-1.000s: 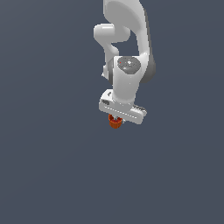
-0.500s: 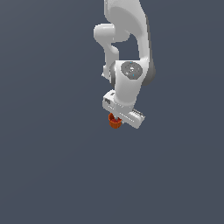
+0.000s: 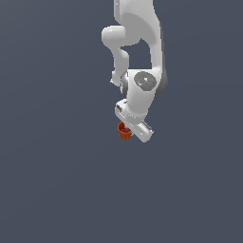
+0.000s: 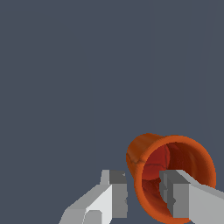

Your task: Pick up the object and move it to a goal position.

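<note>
Step in hand: lining up over the cup wall before the grasp, judged. Gripper [image 4: 143, 194] jaws open around wall of orange cup [image 4: 175, 170], one finger [image 4: 114, 192] outside, one inside rim. Cup stays in place under arm [image 3: 137, 90]. Goal not visible. Next: finish lining up, close on wall, lift, carry to goal. Versus earlier frame: wrist swung, cup little moved.

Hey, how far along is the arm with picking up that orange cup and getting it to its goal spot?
Done: the gripper has reached the orange cup; in the wrist view one finger sits inside the rim and the other outside, straddling the wall.
In hand: lining up on that wall, fingers still open; the cup is not yet lifted.
Left: gripping the cup, lifting it and carrying it to the goal, which no view shows.
</note>
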You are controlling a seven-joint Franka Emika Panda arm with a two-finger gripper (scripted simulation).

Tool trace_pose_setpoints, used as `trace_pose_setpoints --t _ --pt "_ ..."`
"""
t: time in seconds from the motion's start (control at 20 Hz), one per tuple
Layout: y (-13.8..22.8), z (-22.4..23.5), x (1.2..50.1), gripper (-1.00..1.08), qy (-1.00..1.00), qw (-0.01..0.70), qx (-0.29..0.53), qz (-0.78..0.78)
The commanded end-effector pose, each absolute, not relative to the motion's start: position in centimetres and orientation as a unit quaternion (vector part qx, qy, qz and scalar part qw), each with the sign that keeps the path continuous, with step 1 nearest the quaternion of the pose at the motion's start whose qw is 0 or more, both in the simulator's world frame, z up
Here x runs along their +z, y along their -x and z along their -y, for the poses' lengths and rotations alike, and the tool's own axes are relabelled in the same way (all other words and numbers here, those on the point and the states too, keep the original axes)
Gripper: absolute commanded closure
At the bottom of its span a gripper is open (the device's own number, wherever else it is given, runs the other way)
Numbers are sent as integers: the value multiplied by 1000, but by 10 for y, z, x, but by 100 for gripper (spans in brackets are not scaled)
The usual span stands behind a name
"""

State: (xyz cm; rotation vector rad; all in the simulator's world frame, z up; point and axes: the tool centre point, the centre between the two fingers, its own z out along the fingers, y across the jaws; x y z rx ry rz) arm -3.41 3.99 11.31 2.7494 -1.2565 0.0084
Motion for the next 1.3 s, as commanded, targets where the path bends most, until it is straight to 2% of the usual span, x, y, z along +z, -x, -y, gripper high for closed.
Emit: trace_pose_setpoints --t 0.0,0.55,1.25 --pt "37 -40 109 20 -895 64 5 441" --pt "45 -40 96 20 -857 76 13 510" --pt "47 -38 82 20 -850 78 14 521"
